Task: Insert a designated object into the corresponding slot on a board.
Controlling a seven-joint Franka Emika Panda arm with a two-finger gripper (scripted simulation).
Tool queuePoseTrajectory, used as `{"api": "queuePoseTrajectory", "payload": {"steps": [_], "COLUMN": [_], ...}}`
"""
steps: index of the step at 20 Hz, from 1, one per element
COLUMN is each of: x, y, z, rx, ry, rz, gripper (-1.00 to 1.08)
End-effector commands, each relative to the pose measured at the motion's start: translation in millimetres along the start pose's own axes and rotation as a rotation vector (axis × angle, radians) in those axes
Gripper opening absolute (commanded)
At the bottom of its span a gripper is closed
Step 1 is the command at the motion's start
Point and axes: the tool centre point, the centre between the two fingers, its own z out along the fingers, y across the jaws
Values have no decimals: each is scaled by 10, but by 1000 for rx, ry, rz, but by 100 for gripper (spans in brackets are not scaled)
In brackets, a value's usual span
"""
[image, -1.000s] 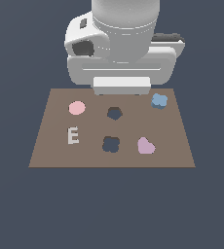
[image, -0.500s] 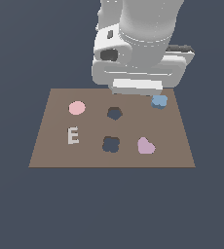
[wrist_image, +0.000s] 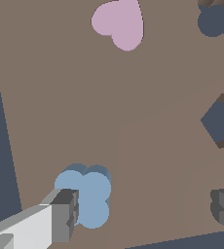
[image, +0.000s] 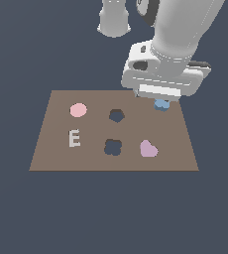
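Blue clover piece (wrist_image: 87, 192) lies flat on the brown board (image: 51, 149), at the far corner on the exterior view's right. Clover slot (image: 113, 147) and pentagon hole (image: 116, 115) both empty. Gripper (wrist_image: 143, 214) fingers spread apart, one finger (wrist_image: 65, 214) above the piece's edge, the other well clear. Dark plain ground surrounds the board.

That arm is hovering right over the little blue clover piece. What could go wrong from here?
The tool sits off-centre: one finger is above the blue clover piece while the other is far away, so closing might shove it sideways. Also, the clover-shaped hole lies next to a pentagon-like hole, and the lobes must line up, or the piece could jam on the board.
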Motion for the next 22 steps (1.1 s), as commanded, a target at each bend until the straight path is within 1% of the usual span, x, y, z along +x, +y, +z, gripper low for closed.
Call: {"api": "queuePoseTrajectory", "payload": {"steps": [1, 6, 11, 18, 22], "x": [-74, -168, -210, -220, -215], "y": [-130, -327, -442, -466, -469], "z": [101, 248, 331, 360, 467], "rx": [1, 1, 1, 1, 1], "ry": [2, 5, 6, 6, 6], "rz": [26, 60, 79, 80, 82], "gripper": [100, 100, 100, 100, 100]}}
